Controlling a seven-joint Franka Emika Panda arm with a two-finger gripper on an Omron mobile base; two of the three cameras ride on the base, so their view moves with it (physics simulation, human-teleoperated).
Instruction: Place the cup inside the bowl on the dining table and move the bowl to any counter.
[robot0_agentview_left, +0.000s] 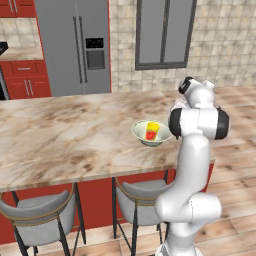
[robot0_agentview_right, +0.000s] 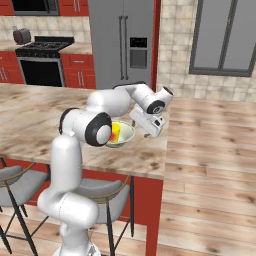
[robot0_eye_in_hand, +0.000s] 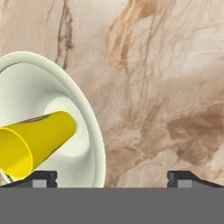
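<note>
Dark finger tips are standing wide apart at the bottom of the hand view, so the tool (robot0_eye_in_hand: 112, 177) is released and gripping nothing. It is hanging over the counter (robot0_eye_in_hand: 162, 87), just beside the bowl (robot0_eye_in_hand: 94, 131), with one tip sitting at the bowl's rim and the other over bare marble. In the right base view the tool (robot0_agentview_right: 150, 129) is hovering at the bowl's (robot0_agentview_right: 126, 135) far side, close to the counter's end. Inside the bowl the yellow cup (robot0_eye_in_hand: 37, 142) is lying tilted on its side, its open mouth facing the hand camera. From the left base view the cup (robot0_agentview_left: 151, 131) is showing its red mark, resting within the bowl (robot0_agentview_left: 151, 136) on the veined marble counter (robot0_agentview_left: 65, 135). Grey stools (robot0_agentview_left: 37, 215) are tucked under the near edge.
</note>
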